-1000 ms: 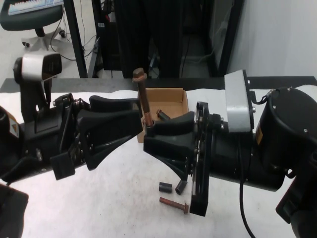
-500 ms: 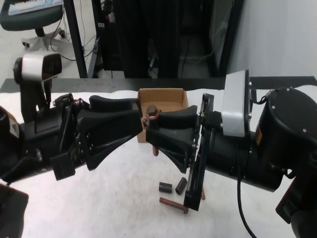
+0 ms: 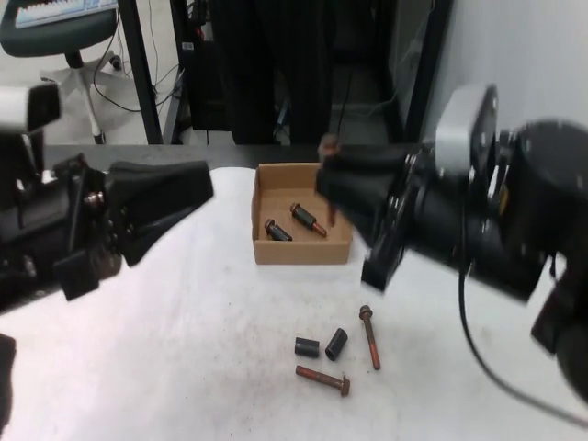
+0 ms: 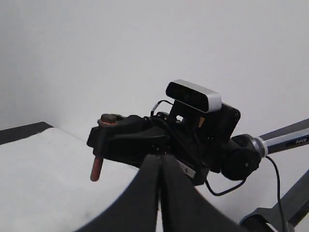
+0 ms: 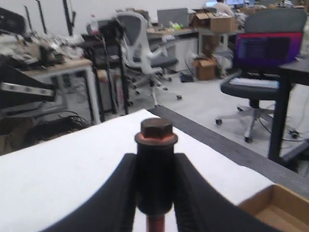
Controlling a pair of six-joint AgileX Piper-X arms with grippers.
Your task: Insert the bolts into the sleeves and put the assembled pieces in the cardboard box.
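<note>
My right gripper (image 3: 331, 182) hangs over the back right corner of the cardboard box (image 3: 303, 253), shut on a black sleeve (image 5: 154, 186) with a copper bolt (image 5: 155, 131) through it, head up. From the left wrist view that bolt (image 4: 97, 166) pokes out below the right gripper's fingers. The left gripper (image 3: 204, 188) stays over the bench to the left of the box; its fingers (image 4: 152, 181) are shut on nothing. Two assembled pieces (image 3: 308, 219) lie in the box. Two loose sleeves (image 3: 306, 347) and two loose bolts (image 3: 369, 337) lie on the white bench in front of it.
A dark strip (image 3: 156, 156) runs along the bench's far edge. Behind it stand black frame posts (image 3: 138, 69) and an office chair (image 3: 55, 37). Bare white bench surface (image 3: 184, 349) lies to the left of the loose parts.
Both grippers met in front of the box earlier. The left one has drawn back to the left. The right one has swung right and back, carrying the bolt and sleeve.
</note>
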